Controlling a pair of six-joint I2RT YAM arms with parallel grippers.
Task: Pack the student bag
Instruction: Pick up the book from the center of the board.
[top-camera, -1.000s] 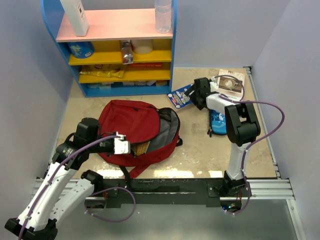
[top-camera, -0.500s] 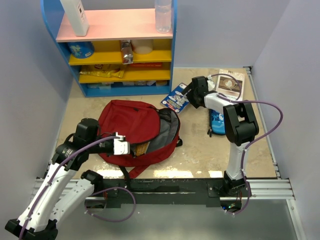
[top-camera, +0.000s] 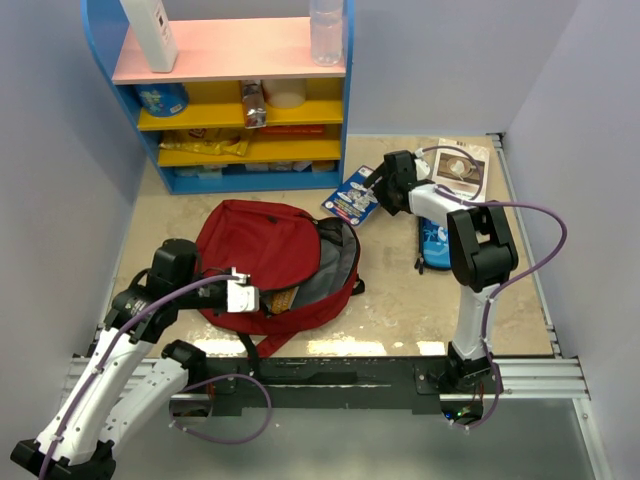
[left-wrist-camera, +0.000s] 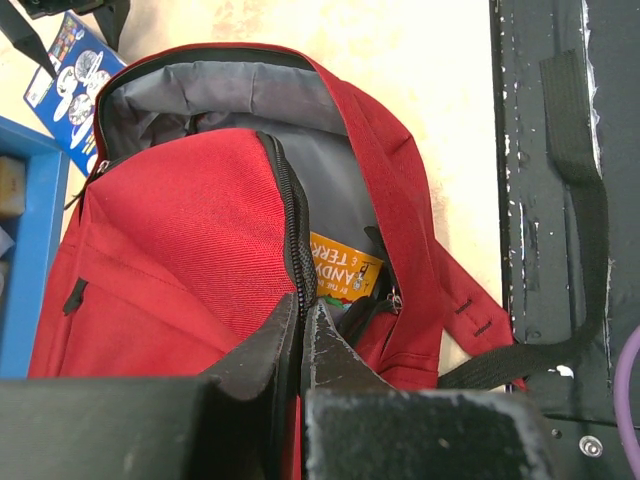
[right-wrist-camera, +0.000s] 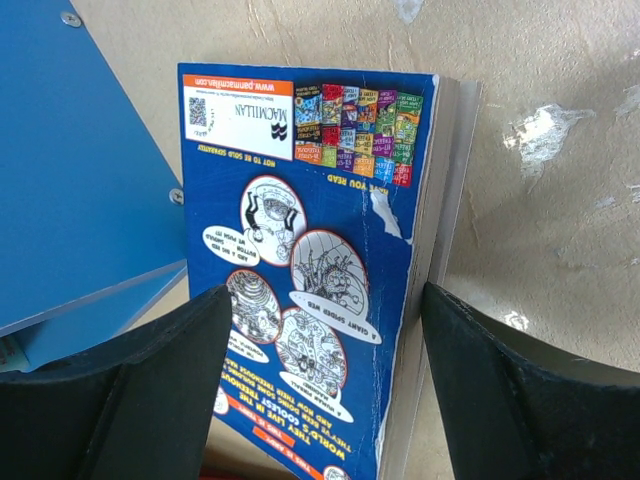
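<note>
bag: the dark red bag (top-camera: 270, 250) lies on the desk (top-camera: 400, 290), near and left of centre; mouth gapes to the right; an orange book (left-wrist-camera: 345, 275) already sits inside
left claw: left claw (left-wrist-camera: 302, 330) closed on the zip edge of the bag's front flap, holding the mouth up; same as a second ago
right claw: right claw (right-wrist-camera: 322, 300) has slid left, from beside the blue book (right-wrist-camera: 310, 230) to over it; fingers apart, one on each side of the book; no grip to be seen yet
blue book: on the desk just right of the shelf (top-camera: 347, 100), far of the bag; seems nudged slightly left
meaning: probably the pick of the next item is starting; the open mouth is ready for it
left out: pencil case (top-camera: 437, 245) and booklet (top-camera: 460, 168) lie at the right, outside the bag
risk: the book is thin and low, so the fingers may slip off its edges; the shelf foot is close to the left finger
</note>
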